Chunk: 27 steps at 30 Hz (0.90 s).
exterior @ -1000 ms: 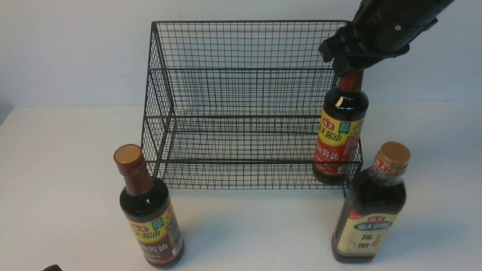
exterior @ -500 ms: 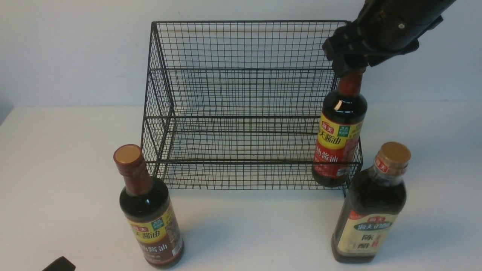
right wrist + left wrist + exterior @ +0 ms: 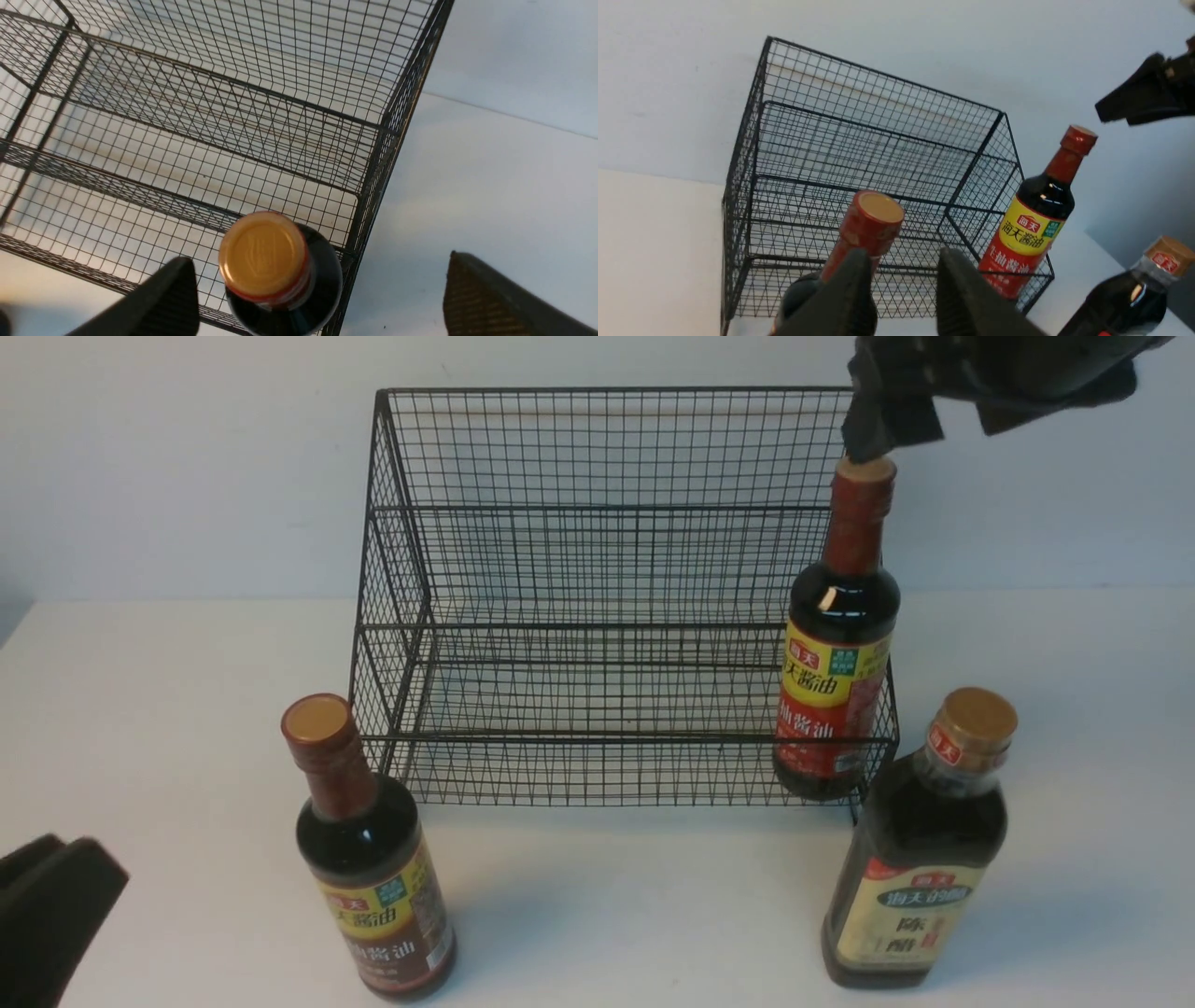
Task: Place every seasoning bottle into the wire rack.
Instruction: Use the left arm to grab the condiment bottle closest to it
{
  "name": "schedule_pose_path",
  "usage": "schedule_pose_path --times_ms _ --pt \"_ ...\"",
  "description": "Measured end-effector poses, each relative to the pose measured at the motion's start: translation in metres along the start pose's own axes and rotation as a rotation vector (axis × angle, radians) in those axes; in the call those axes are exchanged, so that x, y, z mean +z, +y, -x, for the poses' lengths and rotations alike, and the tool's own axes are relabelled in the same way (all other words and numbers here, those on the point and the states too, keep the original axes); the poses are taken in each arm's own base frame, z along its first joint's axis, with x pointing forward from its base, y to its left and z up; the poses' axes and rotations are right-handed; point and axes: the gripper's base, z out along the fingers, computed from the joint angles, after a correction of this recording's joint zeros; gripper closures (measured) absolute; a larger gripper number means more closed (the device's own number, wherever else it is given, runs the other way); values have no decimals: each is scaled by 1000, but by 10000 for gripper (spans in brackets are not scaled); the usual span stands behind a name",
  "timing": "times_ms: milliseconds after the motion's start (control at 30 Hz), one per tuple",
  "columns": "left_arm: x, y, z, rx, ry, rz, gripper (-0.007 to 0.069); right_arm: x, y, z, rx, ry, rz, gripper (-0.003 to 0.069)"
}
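The black wire rack [image 3: 597,569] stands at the back of the table. One slim seasoning bottle [image 3: 836,653] is upright in the lower tier's right front corner. My right gripper [image 3: 938,425] hovers open just above its tan cap [image 3: 264,254], fingers wide on either side, touching nothing. A second slim bottle [image 3: 373,868] stands on the table in front of the rack's left corner. My left gripper [image 3: 903,254] is low, on the near side of that bottle. Its jaws are open and its neck [image 3: 866,228] shows just beyond one finger. The broader cream-label bottle [image 3: 920,859] stands at front right.
The rack's right side wall [image 3: 397,116] runs close beside the placed bottle. A white wall rises behind the rack. The broad bottle stands just in front of the rack's right front corner. The white tabletop [image 3: 635,915] stretches between the two front bottles.
My right gripper opened wide and rose off the slim bottle's neck, leaving it standing in the rack. My left gripper came up into the front view at lower left and parted its jaws.
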Motion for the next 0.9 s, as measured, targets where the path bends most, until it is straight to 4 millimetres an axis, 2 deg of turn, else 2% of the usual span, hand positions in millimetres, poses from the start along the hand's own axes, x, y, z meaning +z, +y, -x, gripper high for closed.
schedule_pose_path --times_ms 133,167,200,300,333,400,533,667,900 --pt "26 -5 20 71 165 -27 239 -28 -3 -1 7 -58 6 15" --pt "27 -6 22 76 173 -29 223 -30 -3 -2 7 -61 6 15" --pt "39 -6 30 117 229 -45 164 -43 -5 -3 11 -88 9 22" --pt "61 -3 40 193 305 -60 77 -77 -10 -8 36 -162 20 34" --pt "63 -3 41 206 306 -62 71 -80 -10 -9 39 -166 22 34" --pt "82 5 41 233 364 -67 20 -102 -12 -14 54 -211 41 41" --pt "106 15 32 210 427 -89 -2 -138 -16 -25 66 -287 59 55" --pt "121 19 30 227 410 -140 -2 -177 -22 -40 76 -378 70 68" --pt "131 24 25 351 414 -182 4 -211 -27 -56 84 -458 80 70"
